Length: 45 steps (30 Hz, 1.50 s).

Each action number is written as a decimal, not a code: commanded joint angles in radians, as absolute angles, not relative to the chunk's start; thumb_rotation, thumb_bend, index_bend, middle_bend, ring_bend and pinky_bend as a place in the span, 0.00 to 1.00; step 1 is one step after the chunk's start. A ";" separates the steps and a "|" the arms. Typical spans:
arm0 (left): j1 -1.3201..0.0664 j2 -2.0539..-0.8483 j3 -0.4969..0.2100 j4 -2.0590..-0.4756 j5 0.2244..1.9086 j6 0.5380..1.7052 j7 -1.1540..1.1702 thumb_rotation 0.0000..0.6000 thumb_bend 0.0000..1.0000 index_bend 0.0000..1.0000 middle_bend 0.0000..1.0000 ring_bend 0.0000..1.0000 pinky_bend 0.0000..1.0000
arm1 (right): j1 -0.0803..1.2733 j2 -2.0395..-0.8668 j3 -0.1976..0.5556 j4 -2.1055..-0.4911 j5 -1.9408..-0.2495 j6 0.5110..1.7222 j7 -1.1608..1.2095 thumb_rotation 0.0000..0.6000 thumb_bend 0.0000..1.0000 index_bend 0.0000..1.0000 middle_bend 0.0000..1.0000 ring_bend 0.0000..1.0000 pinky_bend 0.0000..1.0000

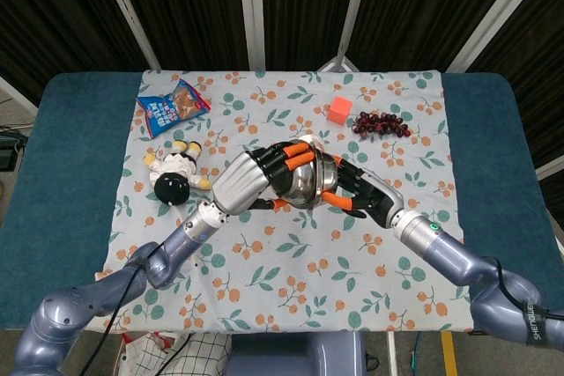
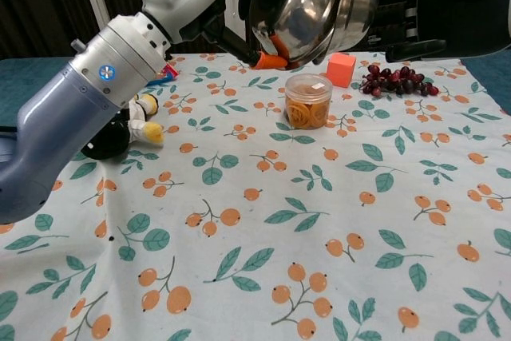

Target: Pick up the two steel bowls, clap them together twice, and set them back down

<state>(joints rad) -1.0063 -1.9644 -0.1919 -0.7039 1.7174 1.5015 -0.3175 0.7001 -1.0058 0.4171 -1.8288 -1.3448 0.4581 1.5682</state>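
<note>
Above the floral tablecloth [image 1: 291, 253], two steel bowls [image 1: 304, 180] rim to rim, each hand's fingers [image 1: 284, 154] gripping one.

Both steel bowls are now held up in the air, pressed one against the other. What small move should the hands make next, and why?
Probably draw the two hands a little apart. The left hand holds the left bowl and the right hand holds the right bowl, and the bowls meet above the small jar. Separating them readies either another clap or setting down.

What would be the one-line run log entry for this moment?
phase: clap | left hand: holds left bowl | right hand: holds right bowl | bowls: touching, above table
</note>
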 commanded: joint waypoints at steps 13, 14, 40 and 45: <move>-1.020 -1.982 -0.181 -0.653 1.721 1.563 -0.344 1.00 0.32 0.45 0.53 0.41 0.58 | 0.679 -0.984 0.423 -1.811 -1.361 0.466 1.617 1.00 0.44 0.88 0.80 0.87 1.00; -1.018 -1.978 -0.180 -0.655 1.723 1.576 -0.345 1.00 0.32 0.45 0.53 0.41 0.58 | 0.677 -0.982 0.423 -1.803 -1.362 0.468 1.623 1.00 0.44 0.88 0.80 0.87 1.00; -1.032 -1.932 -0.172 -0.691 1.708 1.558 -0.291 1.00 0.37 0.46 0.54 0.41 0.58 | 0.680 -0.959 0.382 -1.752 -1.471 0.476 1.740 1.00 0.45 0.88 0.80 0.87 1.00; -1.046 -1.961 -0.173 -0.653 1.700 1.541 -0.296 1.00 0.37 0.47 0.54 0.41 0.58 | 0.684 -0.946 0.372 -1.814 -1.470 0.498 1.710 1.00 0.45 0.88 0.80 0.87 1.00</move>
<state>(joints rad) -1.0427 -1.9557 -0.1718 -0.6579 1.7037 1.5462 -0.2937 0.6819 -0.9517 0.3773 -1.7974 -1.4704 0.4895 1.7220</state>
